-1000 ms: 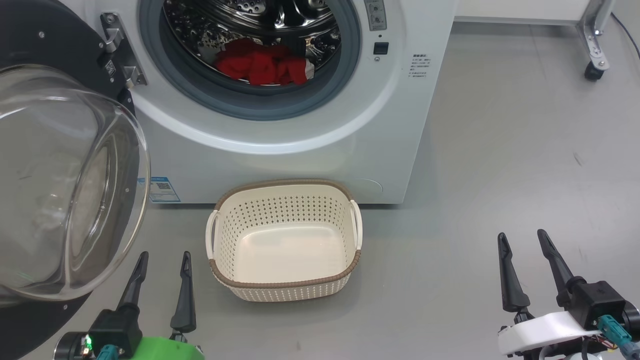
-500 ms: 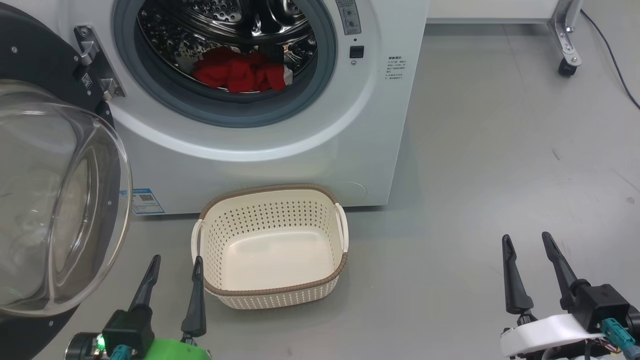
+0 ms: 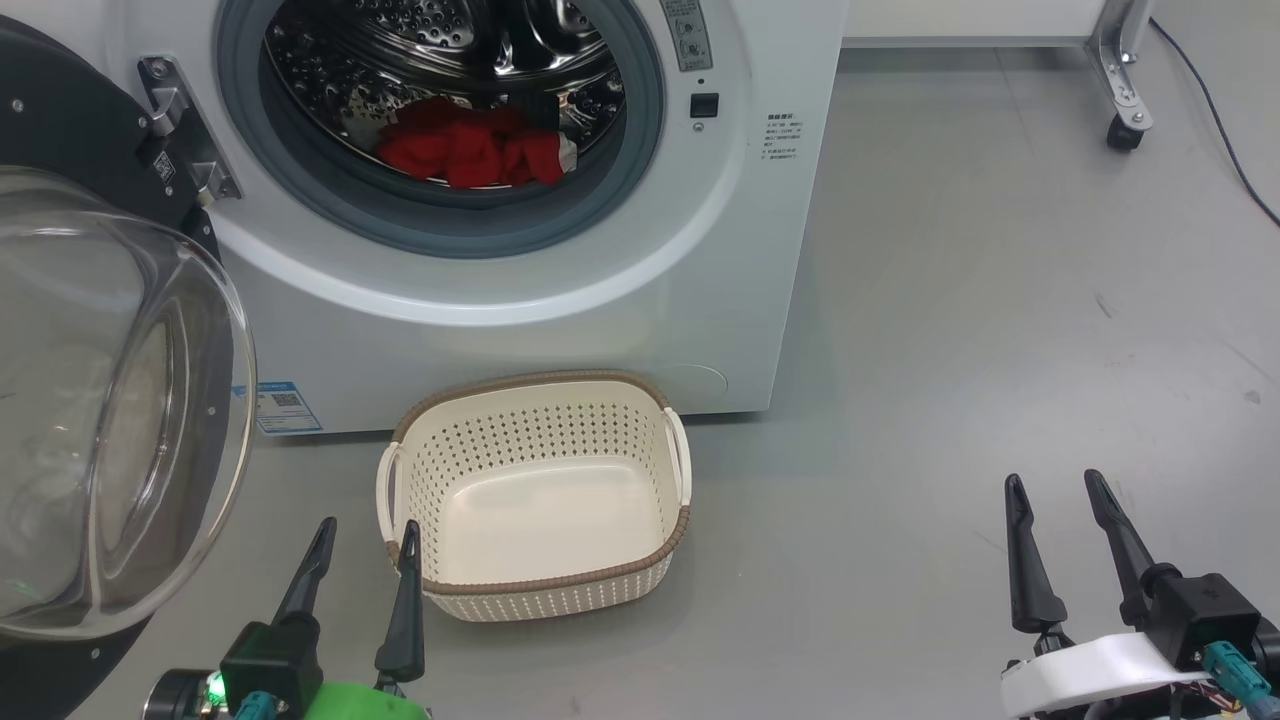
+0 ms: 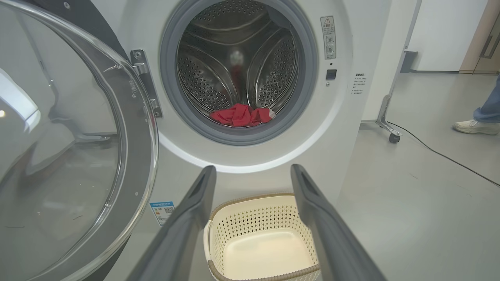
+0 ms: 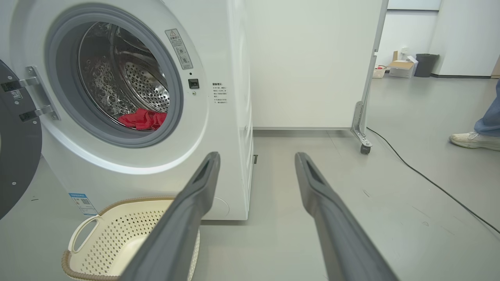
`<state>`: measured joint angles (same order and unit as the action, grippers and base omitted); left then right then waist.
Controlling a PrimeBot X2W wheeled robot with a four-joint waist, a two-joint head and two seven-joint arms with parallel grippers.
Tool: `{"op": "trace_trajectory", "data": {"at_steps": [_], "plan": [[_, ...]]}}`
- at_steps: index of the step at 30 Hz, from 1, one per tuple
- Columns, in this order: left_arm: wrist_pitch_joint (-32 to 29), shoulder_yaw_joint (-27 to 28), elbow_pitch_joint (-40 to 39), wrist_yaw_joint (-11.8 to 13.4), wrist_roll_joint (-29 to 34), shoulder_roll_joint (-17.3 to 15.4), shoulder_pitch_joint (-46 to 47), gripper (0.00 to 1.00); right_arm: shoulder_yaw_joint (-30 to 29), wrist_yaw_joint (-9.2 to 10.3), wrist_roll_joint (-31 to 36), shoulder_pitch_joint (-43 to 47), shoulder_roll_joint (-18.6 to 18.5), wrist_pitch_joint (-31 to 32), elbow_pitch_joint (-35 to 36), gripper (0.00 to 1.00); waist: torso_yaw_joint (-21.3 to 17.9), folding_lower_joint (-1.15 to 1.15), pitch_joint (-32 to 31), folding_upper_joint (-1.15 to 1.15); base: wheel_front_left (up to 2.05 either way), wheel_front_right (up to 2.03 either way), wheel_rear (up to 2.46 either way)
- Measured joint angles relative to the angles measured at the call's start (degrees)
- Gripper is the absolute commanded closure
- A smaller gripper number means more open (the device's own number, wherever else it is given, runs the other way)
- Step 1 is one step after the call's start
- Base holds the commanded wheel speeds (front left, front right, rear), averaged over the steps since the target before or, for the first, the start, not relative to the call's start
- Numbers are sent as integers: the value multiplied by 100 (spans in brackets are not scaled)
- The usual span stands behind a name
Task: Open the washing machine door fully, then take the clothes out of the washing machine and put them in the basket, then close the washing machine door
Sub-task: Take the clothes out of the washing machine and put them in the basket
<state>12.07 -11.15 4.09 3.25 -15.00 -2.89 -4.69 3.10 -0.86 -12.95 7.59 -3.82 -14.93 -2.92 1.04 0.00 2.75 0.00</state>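
The white washing machine [image 3: 520, 310] stands ahead with its round mouth uncovered. Its door [image 3: 110, 400] is swung out to the left, the glass bowl bulging toward me. Red clothes [image 3: 470, 152] lie at the bottom of the steel drum, also seen in the left wrist view [image 4: 240, 115] and right wrist view [image 5: 142, 119]. The cream basket [image 3: 535, 590] sits empty on the floor in front of the machine. My left gripper [image 3: 366, 535] is open just left of the basket's near corner. My right gripper [image 3: 1057, 490] is open, well right of the basket, over bare floor.
A white partition on a wheeled metal foot [image 3: 1125, 130] stands to the machine's right, with a black cable [image 5: 429, 181] trailing across the floor. A person's foot in a white shoe [image 5: 474, 140] is far right. A bin and boxes [image 5: 410, 66] are in the distance.
The head view has shifted, so machine and basket sit further left and lower in frame. My left gripper appears closer to the basket's near left corner. Both grippers stay open.
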Motion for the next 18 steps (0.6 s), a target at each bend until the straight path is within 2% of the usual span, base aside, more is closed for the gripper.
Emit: {"op": "trace_trajectory", "data": {"at_steps": [18], "plan": [[-77,-52,-101,57,21,0,-1,0,-32,0,0,3,18,0,42,0,-40,0,-9,0,5,-5,0]]}}
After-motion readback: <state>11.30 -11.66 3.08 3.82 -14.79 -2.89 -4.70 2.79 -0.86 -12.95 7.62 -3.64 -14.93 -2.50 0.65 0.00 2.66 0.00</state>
